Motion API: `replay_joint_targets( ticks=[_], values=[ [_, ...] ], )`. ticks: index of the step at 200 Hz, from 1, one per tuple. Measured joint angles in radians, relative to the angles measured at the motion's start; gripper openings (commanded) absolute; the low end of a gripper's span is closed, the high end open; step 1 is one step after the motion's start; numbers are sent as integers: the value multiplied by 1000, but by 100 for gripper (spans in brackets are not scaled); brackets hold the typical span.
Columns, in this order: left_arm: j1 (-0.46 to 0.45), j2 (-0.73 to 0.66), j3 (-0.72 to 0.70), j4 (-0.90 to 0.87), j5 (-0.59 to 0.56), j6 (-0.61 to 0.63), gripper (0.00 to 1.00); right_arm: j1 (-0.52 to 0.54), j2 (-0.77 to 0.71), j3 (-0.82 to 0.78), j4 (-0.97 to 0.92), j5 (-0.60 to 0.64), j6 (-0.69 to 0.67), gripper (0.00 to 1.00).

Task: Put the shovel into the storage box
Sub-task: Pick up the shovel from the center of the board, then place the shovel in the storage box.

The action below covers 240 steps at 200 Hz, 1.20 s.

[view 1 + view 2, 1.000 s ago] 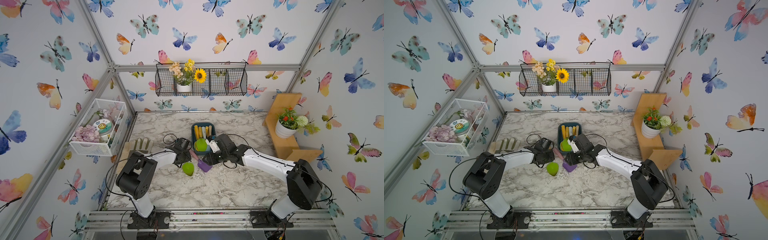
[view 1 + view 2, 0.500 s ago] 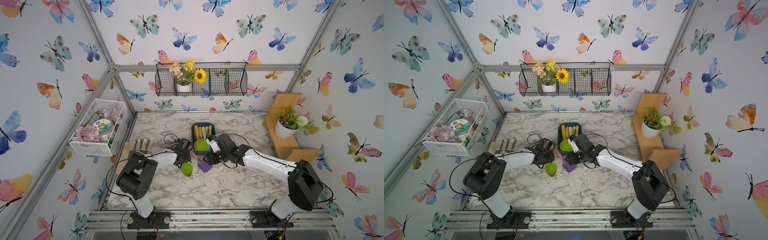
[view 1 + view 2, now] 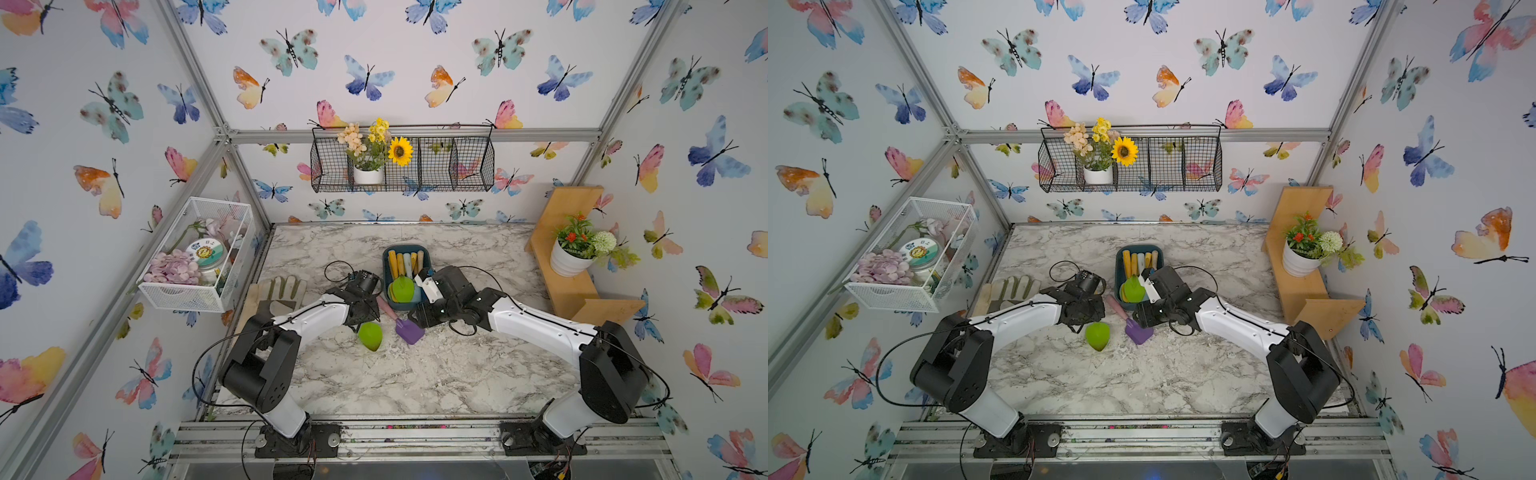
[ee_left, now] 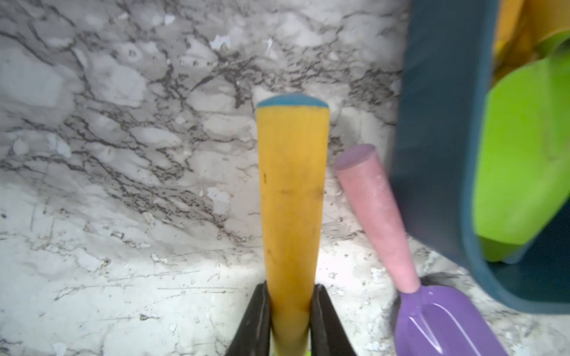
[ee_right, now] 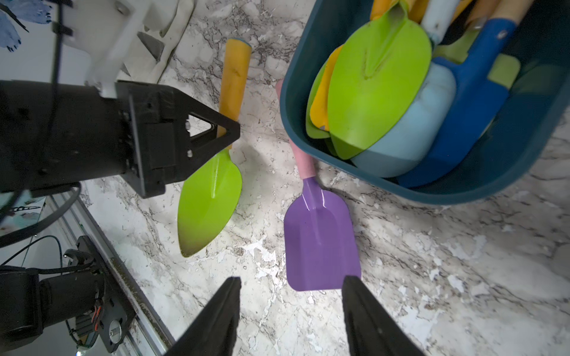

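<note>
Firmly, left gripper (image 4: 291, 288) pinches green shovel (image 5: 209, 203) by its handle; right gripper (image 5: 292, 279) stands part-open, empty; jar label (image 3: 203, 252) unreadably small.

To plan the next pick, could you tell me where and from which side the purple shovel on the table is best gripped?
Take the purple shovel by its pink handle, from above, jaws across it. The handle is a slim round taper lying flat on the marble; the blade is broad and thin. The storage box wall stands close beside the handle, so one finger has little room.
</note>
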Motion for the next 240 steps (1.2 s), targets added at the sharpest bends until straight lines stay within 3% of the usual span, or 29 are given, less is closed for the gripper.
replay_joint_targets(
  ticks=[65, 119, 240],
  values=[
    [-43, 11, 194, -43, 30, 19, 0, -106, -34, 0, -18, 0, 1, 57],
    [-77, 137, 366, -62, 31, 29, 0, -207, -115, -37, -23, -1, 4, 58],
    [-103, 473, 743, -73, 32, 63, 0, -220, -159, -106, -48, -5, 18, 58]
  ],
)
